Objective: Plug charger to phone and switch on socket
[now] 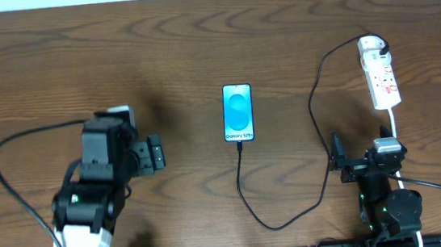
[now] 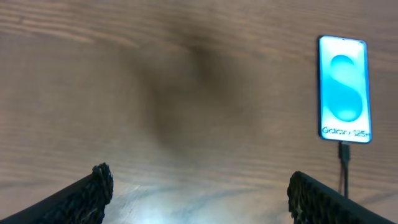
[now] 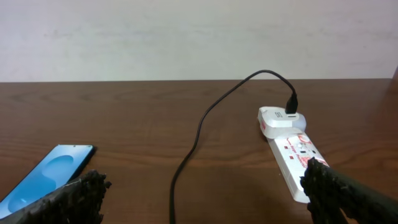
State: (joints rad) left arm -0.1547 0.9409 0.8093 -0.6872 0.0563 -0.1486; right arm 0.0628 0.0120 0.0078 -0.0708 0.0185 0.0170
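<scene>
Left gripper (image 1: 155, 155) hovers over bare wooden table (image 1: 116, 52) on the left arm's side of the phone (image 1: 237, 112), its jaws spread wide with nothing between them; in the left wrist view its two dark textured fingertips (image 2: 93, 190) stand far apart over the wood. Right gripper (image 1: 362, 157) sits on the opposite side of the phone and nearer the robot's base, jaws likewise spread wide and empty.

The phone lies flat, face up, its cyan screen lit. The charger (image 1: 239, 178), a thin black cable, meets the phone's bottom edge with its small plug tip (image 2: 344, 151), loops toward the robot's base, then curves away on the right arm's side of the phone to the socket (image 1: 382, 79). That white power strip lies well apart from the phone, and the cable ends in a white adapter (image 3: 280, 118) seated at the strip's far, rounded end. Whether the strip's switch is on cannot be told.
</scene>
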